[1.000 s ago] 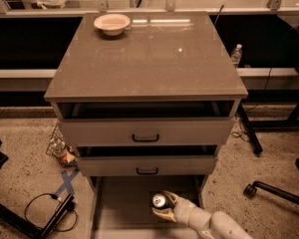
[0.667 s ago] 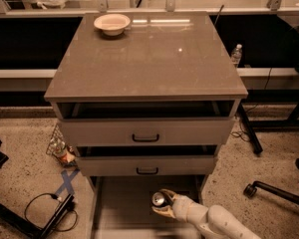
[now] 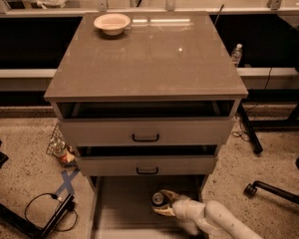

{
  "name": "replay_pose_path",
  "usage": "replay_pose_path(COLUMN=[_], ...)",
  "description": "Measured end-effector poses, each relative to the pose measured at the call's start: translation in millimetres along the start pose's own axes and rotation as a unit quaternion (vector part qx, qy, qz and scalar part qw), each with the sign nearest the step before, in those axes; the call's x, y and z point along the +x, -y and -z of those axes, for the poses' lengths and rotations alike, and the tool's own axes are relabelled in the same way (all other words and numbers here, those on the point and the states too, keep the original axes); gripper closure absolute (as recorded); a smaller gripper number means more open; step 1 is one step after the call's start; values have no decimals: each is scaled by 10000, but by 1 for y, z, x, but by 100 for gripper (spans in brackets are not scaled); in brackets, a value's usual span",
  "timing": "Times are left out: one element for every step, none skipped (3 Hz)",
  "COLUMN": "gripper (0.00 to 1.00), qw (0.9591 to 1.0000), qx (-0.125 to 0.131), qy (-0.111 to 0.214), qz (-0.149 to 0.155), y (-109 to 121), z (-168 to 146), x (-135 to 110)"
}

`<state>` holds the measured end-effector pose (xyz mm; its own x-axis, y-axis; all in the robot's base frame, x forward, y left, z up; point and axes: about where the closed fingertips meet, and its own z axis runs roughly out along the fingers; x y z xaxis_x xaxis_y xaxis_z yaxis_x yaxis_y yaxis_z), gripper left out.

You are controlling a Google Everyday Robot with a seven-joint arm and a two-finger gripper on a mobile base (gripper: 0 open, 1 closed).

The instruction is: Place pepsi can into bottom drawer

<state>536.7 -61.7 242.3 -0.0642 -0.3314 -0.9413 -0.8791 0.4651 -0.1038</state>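
The pepsi can [image 3: 158, 198] shows as a small dark can with a silver top, standing inside the pulled-out bottom drawer [image 3: 122, 205], right of its middle. My gripper [image 3: 161, 203] reaches in from the lower right on a white arm. Its fingers [image 3: 168, 195] sit on either side of the can, shut on it, low over the drawer floor. Most of the can's body is hidden by the fingers.
The two upper drawers [image 3: 145, 132] with black handles stand slightly open above. A cream bowl [image 3: 112, 23] sits at the cabinet top's back left. Floor clutter [image 3: 60, 148], blue tape [image 3: 67, 180] and cables [image 3: 45, 208] lie left. A chair base [image 3: 274, 190] is right.
The gripper and can have moved down, further into the bottom drawer. The chair at the right edge has also moved.
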Motion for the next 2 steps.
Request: replay_pose_path(gripper=[100, 100], qw=[9983, 9962], qx=[-91, -87], qy=[202, 261], qz=[-533, -827], y=[3, 4], z=[-9, -12], x=[27, 41])
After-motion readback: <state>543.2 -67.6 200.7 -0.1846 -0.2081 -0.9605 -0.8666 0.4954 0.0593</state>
